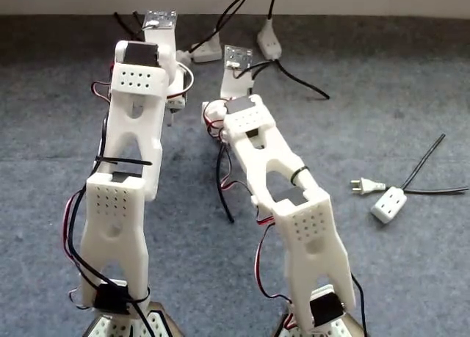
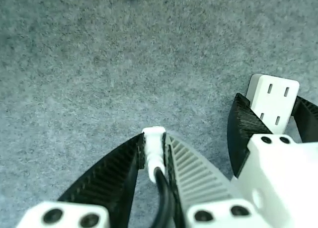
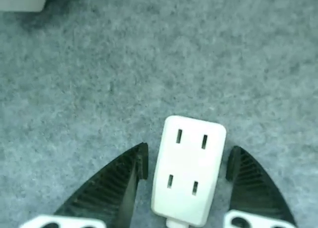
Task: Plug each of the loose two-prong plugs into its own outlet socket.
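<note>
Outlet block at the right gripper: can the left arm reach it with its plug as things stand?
Probably yes: the left gripper is shut on the plug, and the outlet block lies close beside it, slots uncovered, with bare carpet between.

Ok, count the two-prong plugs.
2. One plug sits clamped in the left gripper; the other plug lies beside the outlet block at right. More may be hidden.
</note>
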`<state>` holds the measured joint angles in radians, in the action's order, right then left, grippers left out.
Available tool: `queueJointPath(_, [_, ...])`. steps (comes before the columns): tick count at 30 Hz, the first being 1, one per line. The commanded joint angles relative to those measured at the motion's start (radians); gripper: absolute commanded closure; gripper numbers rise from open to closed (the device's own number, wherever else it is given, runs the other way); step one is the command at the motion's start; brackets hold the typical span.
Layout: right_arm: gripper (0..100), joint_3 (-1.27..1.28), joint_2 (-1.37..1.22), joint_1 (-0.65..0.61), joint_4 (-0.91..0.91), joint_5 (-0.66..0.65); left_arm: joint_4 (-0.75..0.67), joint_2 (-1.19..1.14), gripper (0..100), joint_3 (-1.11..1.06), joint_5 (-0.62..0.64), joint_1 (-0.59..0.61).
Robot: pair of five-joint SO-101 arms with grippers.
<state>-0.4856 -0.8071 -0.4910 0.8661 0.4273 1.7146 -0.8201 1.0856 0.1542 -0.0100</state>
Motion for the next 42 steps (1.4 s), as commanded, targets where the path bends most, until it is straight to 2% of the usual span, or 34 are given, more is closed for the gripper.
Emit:
queueJointPath(1, [82.0,-0.102,-0.047,0.041,0.031,-0.017,-0.012,0.012,99,0.002,0.009,0.005])
queueJointPath(4, [86.3,-0.194,-0.119,0.047,0.110,-0.017,-0.012,0.012,99,0.002,0.020,0.008])
queueJointPath(8, [86.5,-0.369,-0.226,0.045,0.245,-0.017,-0.012,-0.007,99,0.002,0.074,0.007])
queueJointPath(13, [86.8,-0.615,-0.352,0.048,0.406,-0.020,-0.038,-0.079,99,0.010,0.080,0.004])
queueJointPath(18, [86.9,-0.837,-0.410,0.013,0.573,-0.121,-0.061,-0.093,99,0.008,0.083,0.007])
queueJointPath(25, [86.9,-1.020,-0.450,-0.116,0.756,-0.423,-0.052,-0.076,99,0.050,0.135,0.064])
queueJointPath(30, [86.9,-1.109,-0.503,-0.217,0.837,-0.546,0.018,-0.047,99,0.140,0.135,0.137])
queueJointPath(35, [86.9,-1.227,-0.549,-0.326,0.897,-0.583,0.032,-0.042,99,0.197,0.135,0.206])
queueJointPath(42, [86.8,-1.236,-0.639,-0.473,0.895,-0.589,0.038,-0.041,99,0.205,0.135,0.288])
